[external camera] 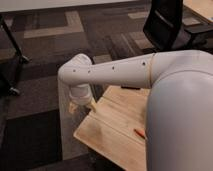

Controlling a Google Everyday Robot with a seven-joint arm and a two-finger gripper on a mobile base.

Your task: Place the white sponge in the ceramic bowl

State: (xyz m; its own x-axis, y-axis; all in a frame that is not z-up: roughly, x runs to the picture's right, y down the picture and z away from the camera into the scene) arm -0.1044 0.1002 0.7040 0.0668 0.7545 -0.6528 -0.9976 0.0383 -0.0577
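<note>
The white arm (125, 70) fills the right of the frame with a broad, bulky segment, then runs leftward as a long tube to a rounded elbow (74, 69) left of centre. There the wrist (80, 91) turns straight down, and the gripper (83, 104) hangs just beneath it, spread apart and holding nothing.

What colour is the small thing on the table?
The small thing is orange-red, camera view; gripper below arm bend.

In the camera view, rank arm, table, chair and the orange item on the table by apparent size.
1. Arm, nearest the camera, so inflated.
2. Table.
3. Chair, farther and cropped.
4. Orange item.
The gripper, at the arm's end by the table's edge, is in plain view but unranked.
</note>
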